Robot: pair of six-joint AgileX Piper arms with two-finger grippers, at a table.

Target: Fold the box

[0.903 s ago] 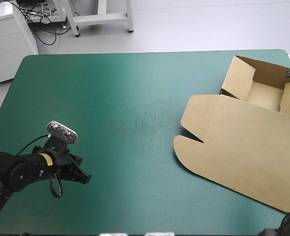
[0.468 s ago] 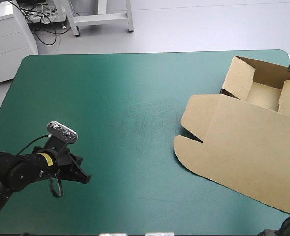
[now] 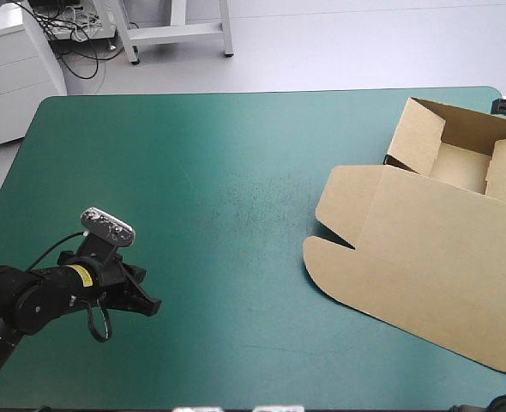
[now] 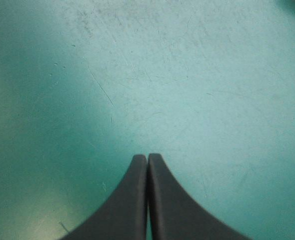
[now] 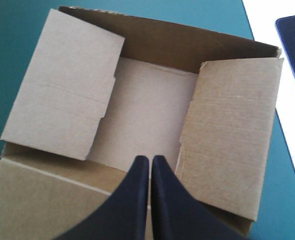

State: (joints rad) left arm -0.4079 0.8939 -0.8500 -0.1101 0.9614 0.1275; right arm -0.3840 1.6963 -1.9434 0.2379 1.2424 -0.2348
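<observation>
The high view gets most of the box [image 3: 433,232]. It sits at the table's right side, well apart from the left pincer [image 3: 141,302] and off ahead of it. The tray [image 3: 459,167] is at the far end and the lid [image 3: 407,275] lies flat toward the near edge, so the long axis runs far-to-near, skewed a bit, with the lid's notched side pointing at the table's middle.

The right wrist view looks inside the tray. The right pincer [image 5: 150,159] has its fingers pressed together above the tray wall on the lid side, with the bare floor just ahead of the tips and a flap [image 5: 62,85] leaning in on either side.

The left wrist view has no box at all — just scuffed teal-green cover [image 4: 187,75] ahead of fingers that meet in one point.
</observation>
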